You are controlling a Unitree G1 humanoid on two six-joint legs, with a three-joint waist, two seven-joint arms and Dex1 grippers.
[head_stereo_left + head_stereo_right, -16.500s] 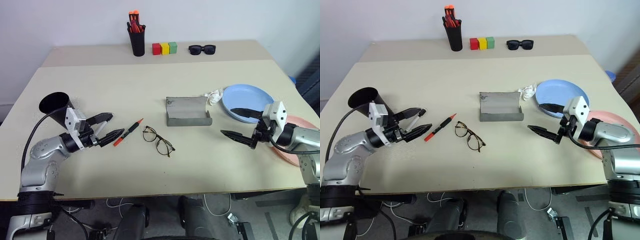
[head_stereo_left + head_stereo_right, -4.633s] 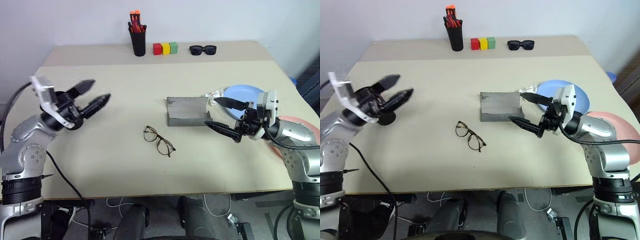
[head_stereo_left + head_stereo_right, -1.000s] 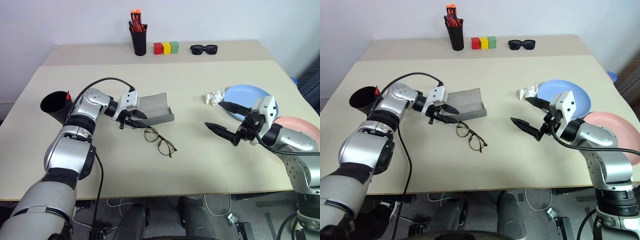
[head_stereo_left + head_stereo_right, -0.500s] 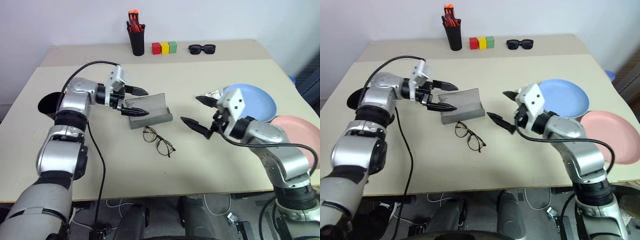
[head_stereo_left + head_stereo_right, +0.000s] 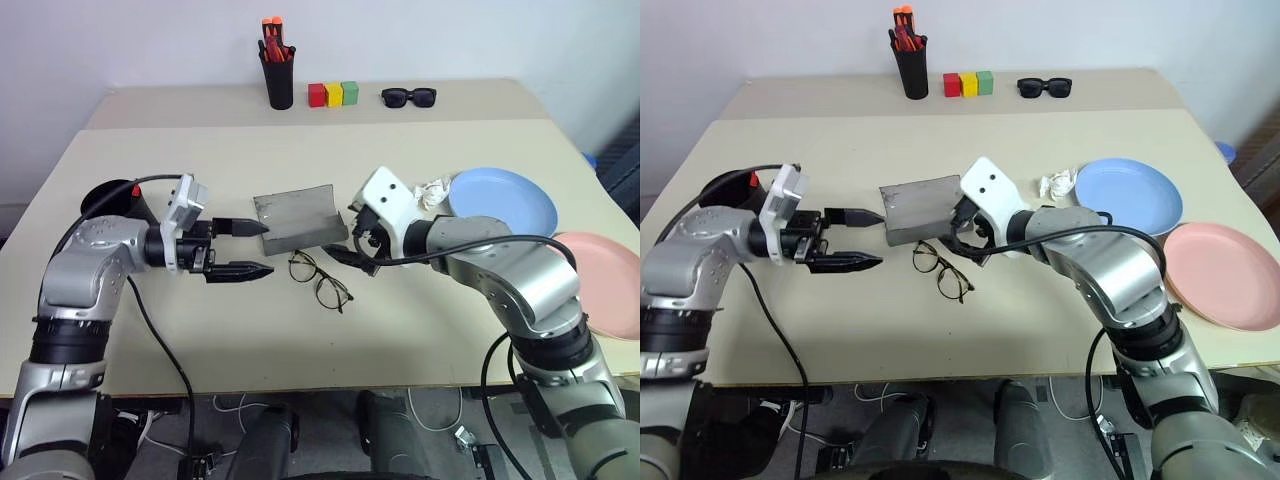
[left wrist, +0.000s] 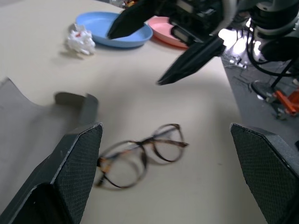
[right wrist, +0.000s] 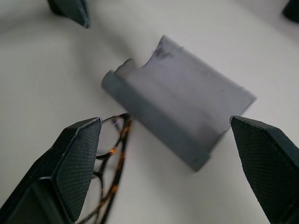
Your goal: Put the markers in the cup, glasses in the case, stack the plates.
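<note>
The wire-framed glasses lie flat on the bench, just in front of the open grey case, their temples folded and their lenses up; the frame is not yet in the case, so this step of the task is judged unfinished. The long axis of the glasses runs diagonally, from the end nearest the case's front edge away toward the bench's near edge on the robot's right. The case lies open with its hollow side up, its long axis across the bench and slightly skewed, which presents the trough for loading. The right pincer hovers beside the right end of the case, to the right of the far end of the glasses, fingers spread and grasping nothing; this placement suits an approach to the frame. The left pincer stands to the left of the case, level, pointing toward it, likewise released and empty, one fingertip close to the case's left edge. Far left of the case stands the black cup with a red marker cap showing at its rim. To the right of the case lie crumpled paper, then the light blue plate and the pink plate, side by side, unstacked.
</note>
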